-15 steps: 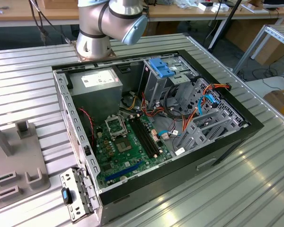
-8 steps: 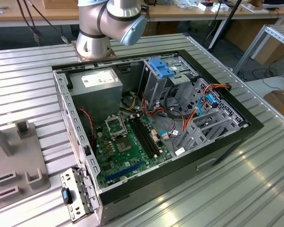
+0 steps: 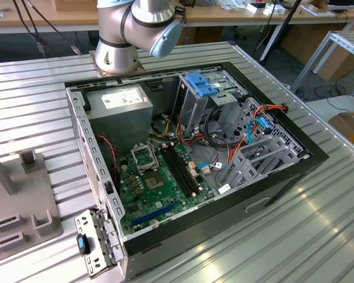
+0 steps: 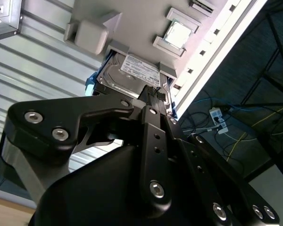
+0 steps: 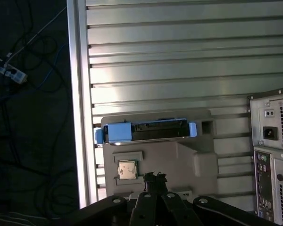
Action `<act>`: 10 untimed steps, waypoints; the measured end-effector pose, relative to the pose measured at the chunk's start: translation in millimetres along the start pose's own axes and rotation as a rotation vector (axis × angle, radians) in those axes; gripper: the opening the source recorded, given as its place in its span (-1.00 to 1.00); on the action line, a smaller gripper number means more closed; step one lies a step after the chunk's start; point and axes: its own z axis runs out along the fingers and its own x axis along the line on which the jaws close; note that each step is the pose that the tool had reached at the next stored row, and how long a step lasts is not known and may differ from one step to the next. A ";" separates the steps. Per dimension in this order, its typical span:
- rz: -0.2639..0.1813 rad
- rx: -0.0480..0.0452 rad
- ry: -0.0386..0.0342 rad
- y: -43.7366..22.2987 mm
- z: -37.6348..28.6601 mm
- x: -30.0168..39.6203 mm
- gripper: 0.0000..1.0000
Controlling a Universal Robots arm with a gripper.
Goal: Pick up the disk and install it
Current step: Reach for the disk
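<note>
The disk (image 5: 151, 132) stands on edge in its blue carrier, seated in a slot of a grey fixture (image 5: 188, 160) that lies on the slatted aluminium surface (image 5: 179, 61), close to that surface's edge. In the second wrist view its labelled face (image 4: 134, 75) is exposed. A processor chip (image 5: 127, 169) sits in a pocket of the same fixture, just beside the slot. The gripper (image 5: 154, 178) hangs above the fixture, apart from the disk, its tips drawn narrow together and holding nothing. The pick-up has not yet been made, and a clean grasp probably calls for the jaws to spread wider than the carrier's thin dimension, centre over its top edge, close on the two flat faces, and draw it straight out so it does not bind or disturb the chip. The rear of the computer case (image 5: 273, 155) stands near the fixture. The exterior view shows the case lying open beneath the arm (image 3: 135, 23).
</note>
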 end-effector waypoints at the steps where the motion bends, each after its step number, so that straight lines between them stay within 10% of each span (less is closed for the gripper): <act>1: 0.000 0.0000 -0.0001 0.0 0.0 0.3 -0.79; 10: 0.000 -0.0001 -0.0001 0.0 0.0 0.8 -0.79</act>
